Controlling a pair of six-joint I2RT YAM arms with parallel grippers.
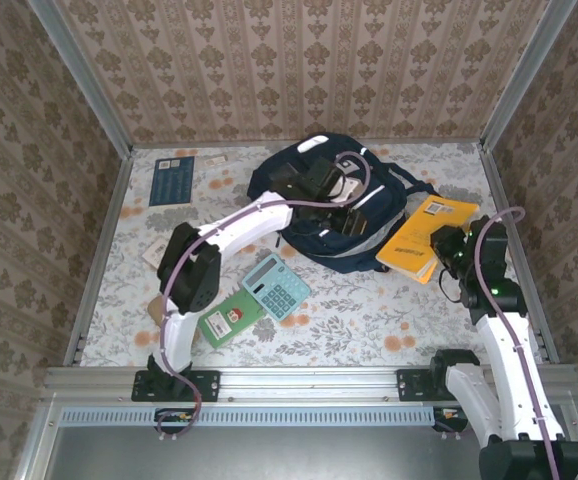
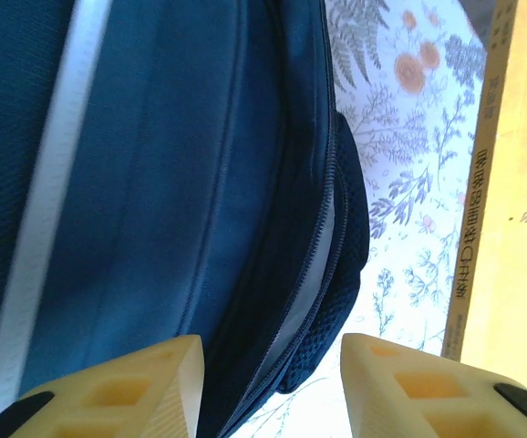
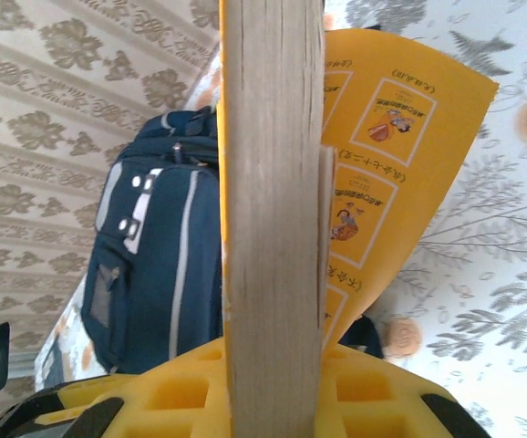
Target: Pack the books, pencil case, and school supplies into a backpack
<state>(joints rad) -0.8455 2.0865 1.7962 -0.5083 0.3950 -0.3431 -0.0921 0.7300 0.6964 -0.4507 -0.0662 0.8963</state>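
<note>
While edge-on, book within end effector

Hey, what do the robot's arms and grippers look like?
The left arm and right arm are white links with black joints, each trailing a purple cable. The left gripper has cream-yellow fingers with square recesses and black ends; the right gripper's fingers are brighter yellow.

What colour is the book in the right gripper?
Orange-yellow; the book shows best in the top external view.

A robot test cell is indicated: a table laid with floral cloth is enclosed by wallpapered panels set in aluminium posts.
</note>
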